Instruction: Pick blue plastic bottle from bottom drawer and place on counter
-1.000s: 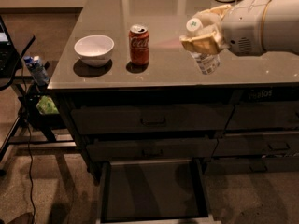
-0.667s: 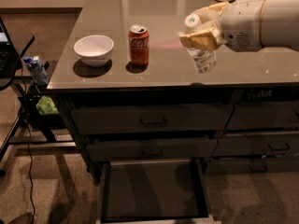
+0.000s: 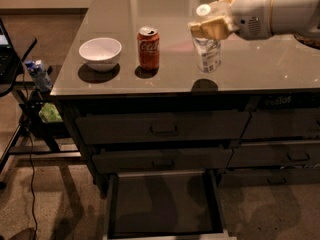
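The blue plastic bottle [image 3: 208,55], clear with a white cap and a pale label, hangs tilted just above the counter [image 3: 260,69], to the right of the red can. Its shadow lies on the counter near the front edge. My gripper [image 3: 211,28] comes in from the right and is shut around the bottle's upper part, below the cap. The bottom drawer [image 3: 162,204] stands pulled open beneath, its dark floor bare.
A red Coca-Cola can [image 3: 148,48] and a white bowl [image 3: 100,53] stand on the counter's left half. Two shut drawers with bar handles [image 3: 164,130] sit above the open one. A black side table with a small clear bottle with a blue cap [image 3: 38,74] stands at the left.
My gripper has carried the bottle a little to the left over the counter, closer to the can. The can, bowl and drawer have not moved.
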Tool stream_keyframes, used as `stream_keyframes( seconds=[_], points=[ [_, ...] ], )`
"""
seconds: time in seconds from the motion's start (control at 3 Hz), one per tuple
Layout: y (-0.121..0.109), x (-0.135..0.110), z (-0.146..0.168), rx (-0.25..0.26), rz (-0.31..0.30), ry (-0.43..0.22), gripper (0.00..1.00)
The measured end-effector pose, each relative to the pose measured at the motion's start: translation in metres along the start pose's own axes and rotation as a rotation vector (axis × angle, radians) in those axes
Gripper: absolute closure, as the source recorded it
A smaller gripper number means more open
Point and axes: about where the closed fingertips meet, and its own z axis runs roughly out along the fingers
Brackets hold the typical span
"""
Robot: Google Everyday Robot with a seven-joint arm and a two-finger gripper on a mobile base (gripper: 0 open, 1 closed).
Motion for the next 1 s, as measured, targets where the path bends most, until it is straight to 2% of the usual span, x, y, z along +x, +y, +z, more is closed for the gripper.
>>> stream_keyframes(
  seconds=[1.0],
  points=[
    [-0.026, -0.008, 0.036, -0.148, 0.105, 0.032, 1.00]
  ],
)
